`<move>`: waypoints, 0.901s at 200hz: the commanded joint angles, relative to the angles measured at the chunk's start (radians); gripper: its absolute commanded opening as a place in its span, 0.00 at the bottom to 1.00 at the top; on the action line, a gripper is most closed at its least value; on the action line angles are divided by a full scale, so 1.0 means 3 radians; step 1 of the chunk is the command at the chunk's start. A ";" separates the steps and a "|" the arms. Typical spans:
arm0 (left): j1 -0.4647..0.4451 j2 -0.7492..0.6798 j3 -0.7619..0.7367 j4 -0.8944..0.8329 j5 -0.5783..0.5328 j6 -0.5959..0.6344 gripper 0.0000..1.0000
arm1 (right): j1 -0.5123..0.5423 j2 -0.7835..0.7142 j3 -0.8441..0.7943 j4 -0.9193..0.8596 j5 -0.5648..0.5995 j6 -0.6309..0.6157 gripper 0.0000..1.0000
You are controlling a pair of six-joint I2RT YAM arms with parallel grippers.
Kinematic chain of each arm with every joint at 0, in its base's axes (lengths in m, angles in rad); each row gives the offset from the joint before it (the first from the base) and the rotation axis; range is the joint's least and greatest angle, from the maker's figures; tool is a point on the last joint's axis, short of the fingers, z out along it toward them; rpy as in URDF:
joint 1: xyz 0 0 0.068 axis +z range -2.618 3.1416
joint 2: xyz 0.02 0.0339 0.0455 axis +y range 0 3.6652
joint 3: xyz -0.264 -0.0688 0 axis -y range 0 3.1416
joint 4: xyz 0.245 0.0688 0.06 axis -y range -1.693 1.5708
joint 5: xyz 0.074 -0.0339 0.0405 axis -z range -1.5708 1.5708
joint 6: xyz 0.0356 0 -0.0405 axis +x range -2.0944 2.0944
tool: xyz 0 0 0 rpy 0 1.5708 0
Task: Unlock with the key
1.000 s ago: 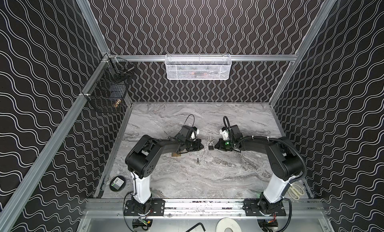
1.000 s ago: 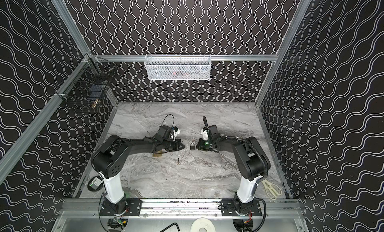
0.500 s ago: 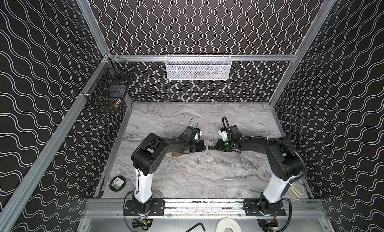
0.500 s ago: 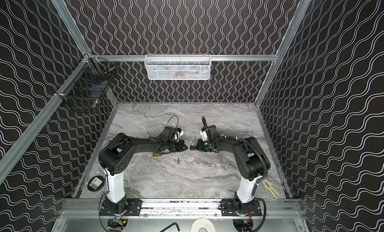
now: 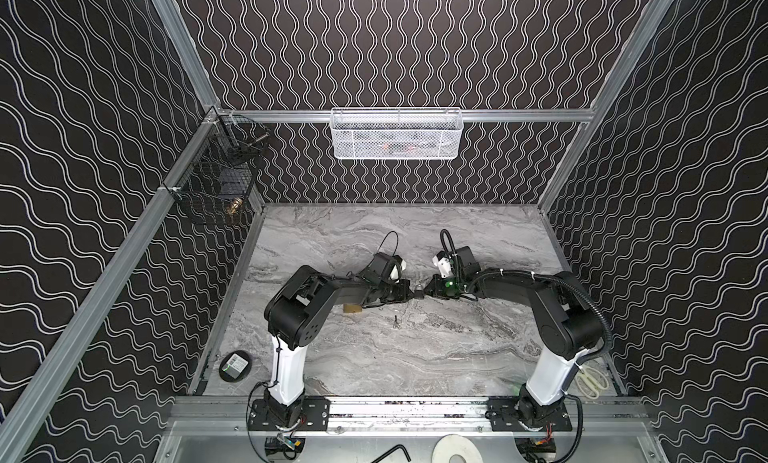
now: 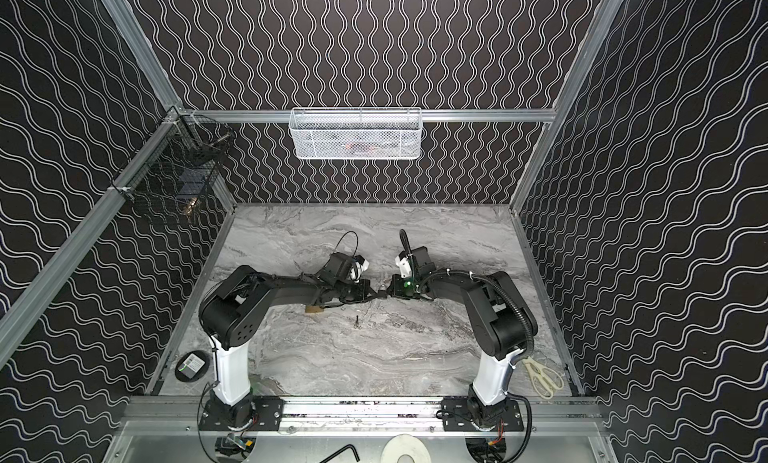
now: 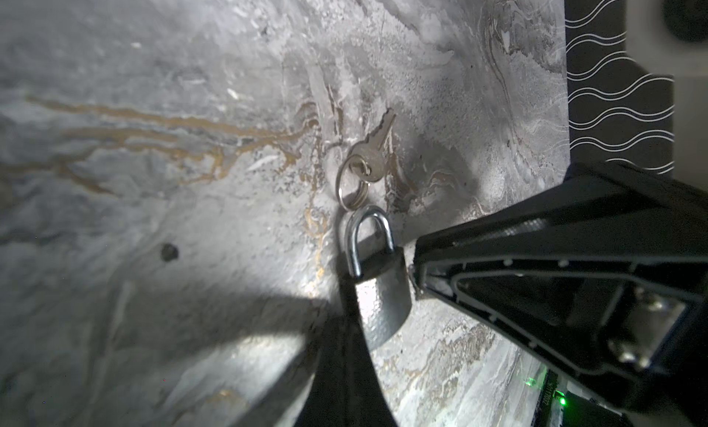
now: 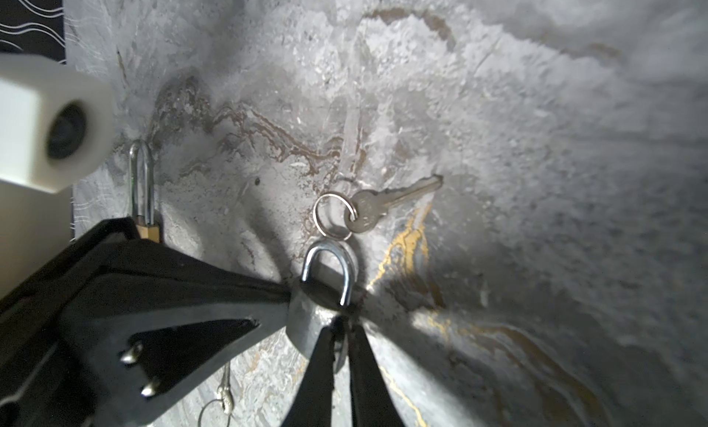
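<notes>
My bench (image 5: 374, 357) is a grey marbled slab, seen in both top views. A key (image 5: 397, 322) on a ring lies flat near its middle. Near the key, to its left, a brass lock (image 5: 352, 309) lies partly under my left arm. Well apart from the key, toward the front left corner, sits a round black disc (image 5: 235, 366). Well apart to the key's front right lie pale scissors (image 5: 590, 383).

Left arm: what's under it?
A brass padlock on the table. In both top views only part of its body shows; the left arm covers its shackle, seen only in the right wrist view.
</notes>
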 commanded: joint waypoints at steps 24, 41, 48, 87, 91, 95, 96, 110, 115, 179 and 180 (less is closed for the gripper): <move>-0.0001 -0.0033 0.0043 -0.0368 -0.0180 0.0104 0.00 | -0.0002 0.0020 0.0054 -0.0274 0.0290 -0.0084 0.11; 0.0000 -0.0012 0.0037 -0.0314 -0.0149 0.0072 0.00 | -0.0002 0.0088 0.0059 -0.0233 0.0239 -0.0059 0.11; 0.0000 -0.0009 0.0034 -0.0294 -0.0147 0.0059 0.00 | -0.0002 0.0105 0.0053 -0.0204 0.0207 -0.0042 0.11; -0.0001 0.0024 0.0072 -0.0313 -0.0136 0.0063 0.00 | 0.0003 0.0181 0.0135 -0.0211 0.0139 -0.0044 0.11; -0.0001 0.0029 0.0079 -0.0314 -0.0131 0.0063 0.00 | 0.0003 0.0187 0.0135 -0.0202 0.0133 -0.0041 0.11; -0.0001 0.0034 0.0081 -0.0314 -0.0128 0.0063 0.00 | 0.0003 0.0187 0.0135 -0.0195 0.0124 -0.0041 0.11; -0.0001 0.0035 0.0081 -0.0314 -0.0127 0.0063 0.00 | 0.0003 0.0188 0.0135 -0.0192 0.0120 -0.0041 0.11; -0.0002 0.0051 0.0090 -0.0309 -0.0116 0.0058 0.00 | 0.0003 0.0190 0.0135 -0.0177 0.0093 -0.0041 0.10; -0.0001 0.0055 0.0090 -0.0307 -0.0111 0.0054 0.00 | 0.0003 0.0189 0.0135 -0.0167 0.0075 -0.0041 0.10; -0.0002 0.0047 0.0067 -0.0294 -0.0090 0.0053 0.00 | 0.0101 0.0093 0.0104 0.0032 -0.0149 -0.0035 0.10; -0.0001 0.0047 0.0064 -0.0291 -0.0088 0.0053 0.00 | 0.0106 0.0092 0.0104 0.0034 -0.0154 -0.0035 0.10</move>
